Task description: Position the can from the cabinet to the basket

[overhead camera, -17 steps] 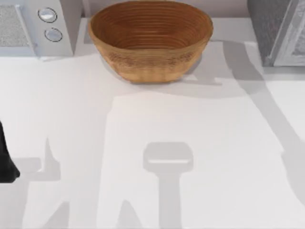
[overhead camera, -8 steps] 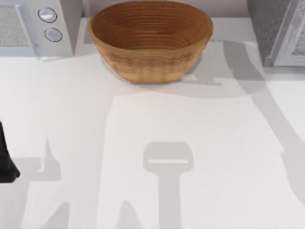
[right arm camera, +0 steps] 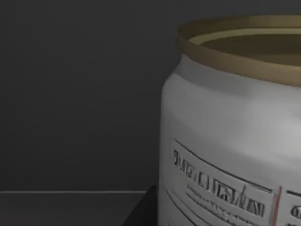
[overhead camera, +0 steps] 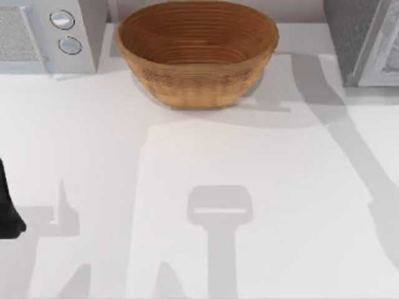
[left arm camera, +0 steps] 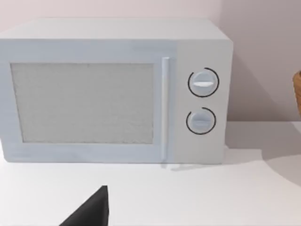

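The white desk (overhead camera: 262, 187) lay mostly bare, with the microwave (overhead camera: 47, 34) at its eleven o'clock corner, the grey cabinet (overhead camera: 361, 40) at one o'clock, and the wicker basket (overhead camera: 196, 53) at twelve o'clock between them, standing empty. The can (right arm camera: 230, 136) stood upright inside the dark cabinet, seen very close from the right wrist, its pale printed side and metal rim facing the camera. It was judged light, stiff but thin-walled, and smooth enough to slip, so a firm yet gentle squeeze across the middle of the round body, below the rim, looked the best hold; gripping too high could tip it. A dark tip at the edge of the right wrist view hinted that the right pincer was just beside the can, but whether it was apart or closed could not be told. The left arm (overhead camera: 7, 212) sat parked at the desk's nine o'clock edge, its pincer facing the microwave, its state likewise not to be told.
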### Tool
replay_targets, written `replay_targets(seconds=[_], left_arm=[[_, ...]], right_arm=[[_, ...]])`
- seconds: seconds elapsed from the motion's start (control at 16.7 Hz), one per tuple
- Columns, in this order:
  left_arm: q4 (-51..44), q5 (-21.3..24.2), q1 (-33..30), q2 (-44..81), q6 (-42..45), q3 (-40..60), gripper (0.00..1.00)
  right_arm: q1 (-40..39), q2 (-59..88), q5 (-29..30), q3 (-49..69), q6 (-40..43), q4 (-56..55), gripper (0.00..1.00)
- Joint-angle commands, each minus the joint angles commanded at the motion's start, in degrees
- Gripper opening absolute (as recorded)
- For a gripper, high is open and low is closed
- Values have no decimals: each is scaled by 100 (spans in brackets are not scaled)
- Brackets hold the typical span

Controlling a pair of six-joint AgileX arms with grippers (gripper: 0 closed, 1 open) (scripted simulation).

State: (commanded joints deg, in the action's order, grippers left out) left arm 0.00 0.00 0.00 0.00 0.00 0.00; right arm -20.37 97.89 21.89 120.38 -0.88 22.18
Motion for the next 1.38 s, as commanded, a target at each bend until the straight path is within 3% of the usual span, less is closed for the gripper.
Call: replay_targets(seconds=[0.42,0.6,1.02,1.38], left_arm=[[0,0,0,0,0,0,100],[0,0,0,0,0,0,100],[0,0,0,0,0,0,100],[0,0,0,0,0,0,100]], right_arm=[[-1558,-1606,1528,1,4,1625,0],[-1882,-1933,1851,-17,5,1950,0],[-1776,-2161,1620,-368,-53,1816,0],[-1059,-3515,396,-2571,-66,1186,0]])
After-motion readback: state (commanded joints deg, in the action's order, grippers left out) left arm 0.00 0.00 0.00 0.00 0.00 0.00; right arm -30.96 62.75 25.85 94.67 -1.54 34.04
